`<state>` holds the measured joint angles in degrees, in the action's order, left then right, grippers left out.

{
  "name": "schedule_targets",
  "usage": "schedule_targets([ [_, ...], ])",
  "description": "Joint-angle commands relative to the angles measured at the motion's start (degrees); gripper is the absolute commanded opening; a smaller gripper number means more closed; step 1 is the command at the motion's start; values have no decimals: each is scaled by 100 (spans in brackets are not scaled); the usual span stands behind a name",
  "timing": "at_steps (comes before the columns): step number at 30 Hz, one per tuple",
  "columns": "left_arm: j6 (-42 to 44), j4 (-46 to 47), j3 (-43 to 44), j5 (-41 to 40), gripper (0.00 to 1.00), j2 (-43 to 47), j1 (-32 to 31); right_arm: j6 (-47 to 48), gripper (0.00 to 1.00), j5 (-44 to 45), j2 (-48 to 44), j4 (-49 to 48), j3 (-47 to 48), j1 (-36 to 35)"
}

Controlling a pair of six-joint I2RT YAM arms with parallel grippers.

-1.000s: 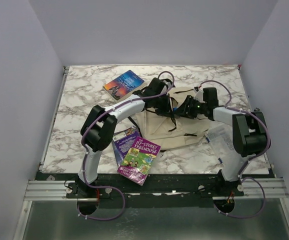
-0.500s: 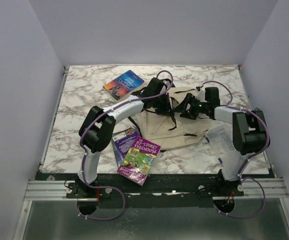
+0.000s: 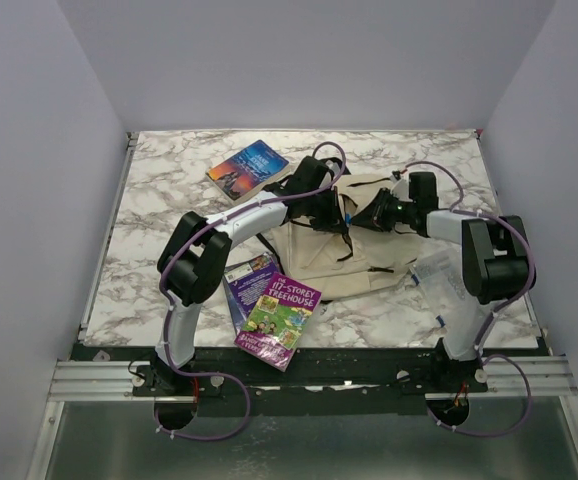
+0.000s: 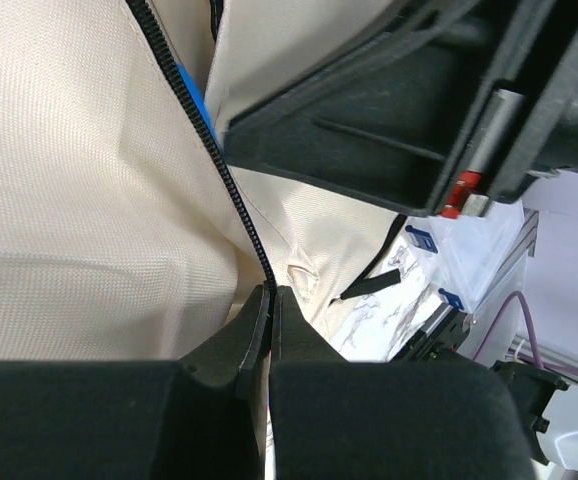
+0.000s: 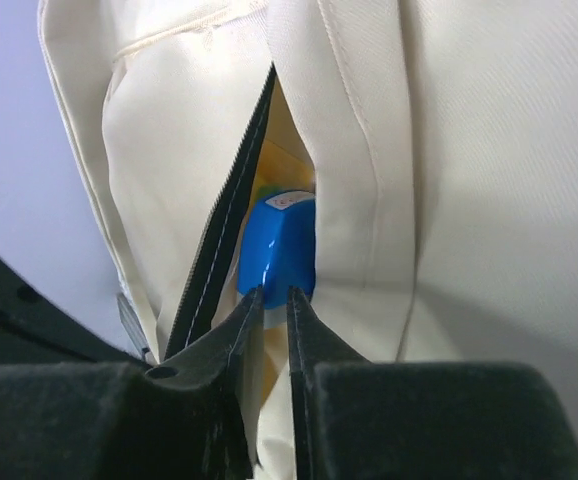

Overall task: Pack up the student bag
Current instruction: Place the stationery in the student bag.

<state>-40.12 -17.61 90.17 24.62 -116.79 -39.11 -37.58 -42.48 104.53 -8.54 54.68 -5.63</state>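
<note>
**Both claws at the mouth of the bag**

The student bag (image 3: 319,270) lies flat in the middle of the marble-patterned table (image 3: 159,190). It is soft cream woven cloth with black straps. The left claw (image 4: 270,292) is fully closed and pinches the bag at its black toothed zipper trim (image 4: 201,128). The right claw (image 5: 272,293) is drawn narrow inside the slit-shaped opening. Its tips are against a glossy, rounded blue thing (image 5: 281,245), but I cannot tell if they really grip it.

Bare marble shows along the left side and the far right corner. Plain walls close three sides.

There are three books. A blue book (image 3: 248,169) lies behind the bag, and a purple book (image 3: 246,283) lies partly under the Treehouse book (image 3: 278,318), whose corner passes the front edge. One clear plastic box (image 3: 439,272) touches the bag's right side.
</note>
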Motion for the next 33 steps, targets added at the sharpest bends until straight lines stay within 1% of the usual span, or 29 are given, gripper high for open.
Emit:
schedule_targets([
  [1, -83, 75, 140, 132, 0, 87, -43, -21, 17, 45, 419, -67, 447, -358],
  [4, -93, 81, 163, 172, 0, 54, -43, -1, 17, 3, 421, -6, 583, -436],
  [6, -60, 62, 176, 192, 0, 74, -43, 304, 19, 453, 219, 469, 631, -378],
  [8, 13, 34, 159, 179, 1, 102, -42, 688, 24, 1091, 10, 1248, 774, -376],
  [10, 110, -4, 126, 170, 12, 143, -40, 958, 28, 1636, -196, 1959, 894, -375],
  [12, 206, -51, 77, 181, 26, 211, -36, 1142, 33, 2203, -499, 2465, 854, -386],
  [14, 305, -84, -30, 183, 39, 354, -30, 1276, 42, 2769, -951, 2818, 682, -410],
  [16, 413, -85, -195, 145, 49, 589, -24, 1409, 52, 3246, -1428, 3140, 541, -515],
  [18, 520, -86, -393, 97, 57, 877, 7, 1504, 59, 3643, -1772, 3480, 503, -788],
  [19, 571, -99, -498, 98, 59, 1032, 36, 1559, 63, 3822, -1883, 3622, 513, -1022],
  [22, 606, -93, -1006, 113, 65, 1567, 219, 1525, 66, 4422, -2091, 4145, 609, -1670],
  [24, 572, -77, -1398, 101, 68, 1995, 390, 1159, 64, 4625, -2216, 4426, 648, -1966],
  [25, 539, -64, -1606, 108, 70, 2235, 465, 870, 61, 4583, -2323, 4501, 631, -1992],
  [27, 501, -37, -1946, 141, 72, 2671, 615, 38, 60, 4354, -2588, 4486, 506, -2011],
  [29, 530, -18, -2208, 131, 75, 3034, 675, -832, 60, 3774, -2921, 4011, 109, -2011],
  [30, 571, -30, -2280, 135, 75, 3178, 692, -1416, 60, 3634, -3058, 3670, -105, -2012],
  [31, 599, -34, -2346, 148, 75, 3282, 694, -1865, 56, 3511, -3190, 3384, -376, -2012],
  [32, 610, -32, -2385, 168, 75, 3381, 697, -2322, 55, 3477, -3254, 3139, -545, -2020],
  [33, 610, -26, -2414, 210, 75, 3439, 695, -2537, 54, 3446, -3264, 2947, -712, -2017],
])
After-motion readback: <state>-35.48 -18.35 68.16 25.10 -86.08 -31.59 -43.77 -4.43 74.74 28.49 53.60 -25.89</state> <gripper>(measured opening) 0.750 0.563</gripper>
